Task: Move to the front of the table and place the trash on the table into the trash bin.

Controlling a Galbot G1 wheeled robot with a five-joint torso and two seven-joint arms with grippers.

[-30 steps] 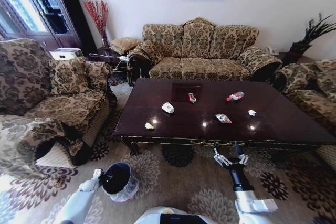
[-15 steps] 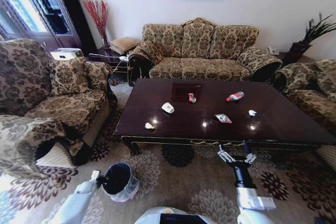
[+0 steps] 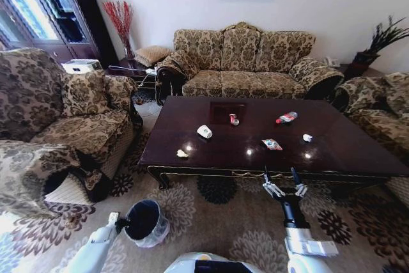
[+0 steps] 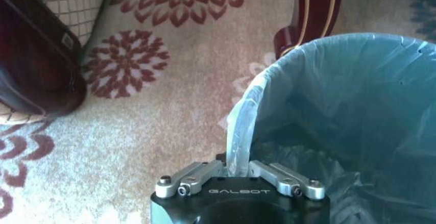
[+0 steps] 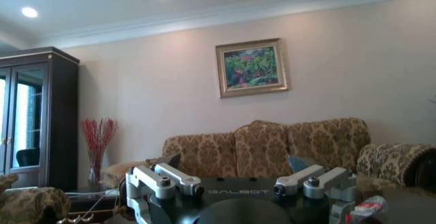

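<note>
Litter lies scattered across the table [image 3: 345, 151], the dark glossy top that stands between the robot and the far sofa [image 3: 246, 62]. A white paper cup [image 3: 204, 132] sits left of centre, a red-white can [image 3: 234, 119] just beyond it, a clear bottle [image 3: 286, 117] farther right, a colourful wrapper [image 3: 271, 144] nearer the front edge, and crumpled paper bits at the near left [image 3: 182, 153] and at the right [image 3: 307, 137].

The left gripper [image 4: 238, 174] is clamped onto the rim of the trash bin [image 3: 146, 222], pinching the whitish liner bag. My reading is that the bin is held this way so it travels with the robot and stays within reach of whatever the other arm picks up. It sits low on the patterned carpet [image 3: 223, 222], near left of the table's front corner.

The right gripper [image 3: 282, 187] hangs just short of the table's gold-trimmed front apron with its fingers spread wide and nothing between them, apparently readied for a first pick; the wrapper is the nearest piece.

From the head camera comes the whole layout, bin and litter together. From the left wrist camera comes the grip itself: fingers meeting on the bag's folded edge, and a bin interior that looks bare. The right wrist camera looks out level over the tabletop toward the sofa and a framed painting [image 5: 252, 67].
</note>
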